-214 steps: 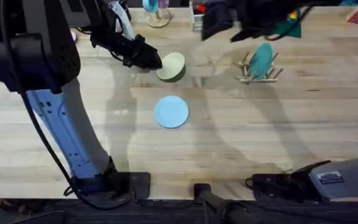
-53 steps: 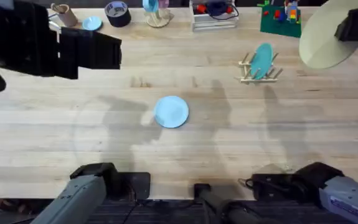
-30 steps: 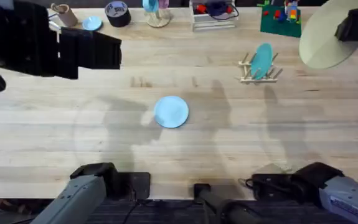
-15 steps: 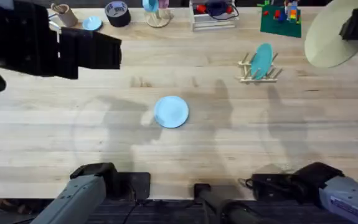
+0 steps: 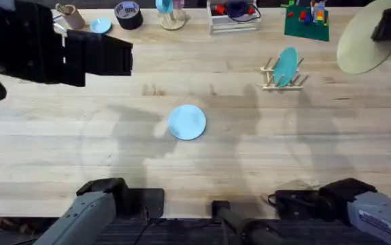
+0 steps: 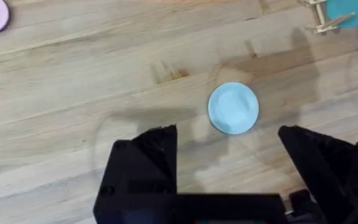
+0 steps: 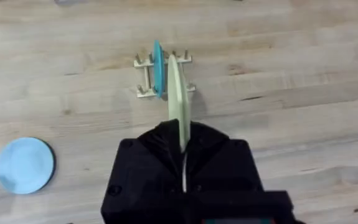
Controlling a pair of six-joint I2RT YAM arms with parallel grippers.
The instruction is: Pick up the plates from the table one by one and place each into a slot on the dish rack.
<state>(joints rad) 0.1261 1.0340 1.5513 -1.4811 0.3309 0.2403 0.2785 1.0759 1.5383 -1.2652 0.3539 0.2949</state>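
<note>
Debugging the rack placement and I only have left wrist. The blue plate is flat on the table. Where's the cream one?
Observer: The right gripper is shut on the cream plate, holding it up off the table.
Operator: Lined up with the rack?
Observer: In the right wrist view it sits edge-on in line with the dish rack, just beside the teal plate standing in a slot.
Operator: Touching the rack?
Observer: Overhead shows it large and apart from the rack, so likely well above it.
</note>
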